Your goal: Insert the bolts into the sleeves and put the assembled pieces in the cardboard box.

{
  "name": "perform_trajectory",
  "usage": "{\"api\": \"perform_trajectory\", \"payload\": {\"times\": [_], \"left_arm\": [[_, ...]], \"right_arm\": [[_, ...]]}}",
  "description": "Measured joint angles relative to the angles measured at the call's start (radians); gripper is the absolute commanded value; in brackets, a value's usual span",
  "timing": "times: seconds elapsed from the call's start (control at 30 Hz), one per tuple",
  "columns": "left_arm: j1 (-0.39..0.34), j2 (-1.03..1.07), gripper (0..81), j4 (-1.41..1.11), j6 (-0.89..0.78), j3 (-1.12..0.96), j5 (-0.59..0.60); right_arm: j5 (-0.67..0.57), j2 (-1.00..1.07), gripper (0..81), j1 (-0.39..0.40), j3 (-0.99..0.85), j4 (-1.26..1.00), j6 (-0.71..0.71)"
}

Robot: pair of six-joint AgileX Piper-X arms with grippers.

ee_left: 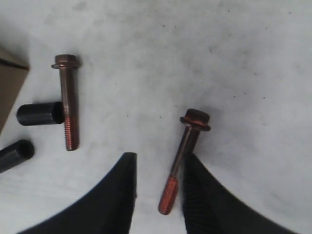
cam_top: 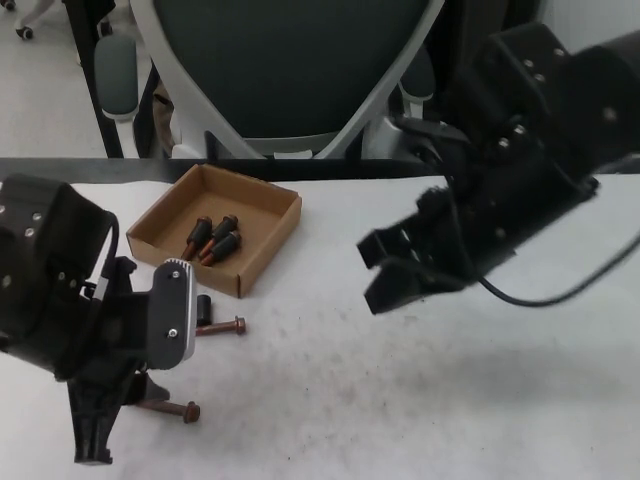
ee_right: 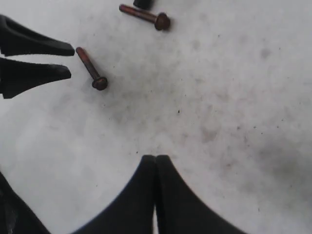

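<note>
This looks like a robot lab set up in an office room. A big office chair point(cam_top: 290, 60) with a dark back and a pale grey frame stands right behind the white tabletop point(cam_top: 420, 400), and it has a soft grey armrest point(cam_top: 115, 75). The floor point(cam_top: 40, 100) behind it is pale and smooth, and the wheeled foot of another chair point(cam_top: 22, 30) shows in the far corner. A black robot arm point(cam_top: 50, 290) hangs over one side of the tabletop, and a second robot arm point(cam_top: 540, 140) over the other. The tabletop has grey smudges on it. Loose bolts point(cam_top: 222, 326) and a small cardboard box point(cam_top: 255, 205) lie there, like in a work room.
</note>
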Motion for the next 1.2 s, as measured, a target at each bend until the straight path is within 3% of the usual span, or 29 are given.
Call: {"api": "perform_trajectory", "payload": {"times": [1.0, 1.07, 1.2], "left_arm": [[0.0, 0.164, 29.5, -0.04, 0.014, -0.021, 0.045], [0.003, 0.17, 25.0, -0.038, 0.014, -0.026, 0.051], [0.003, 0.173, 6.3, -0.027, -0.037, -0.027, 0.065]], "right_arm": [[-0.096, -0.01, 0.2, 0.0, 0.021, -0.067, 0.05], [-0.099, -0.007, 0.2, 0.0, 0.021, -0.067, 0.05], [-0.104, 0.015, 0.2, 0.0, 0.021, -0.07, 0.048]]}}
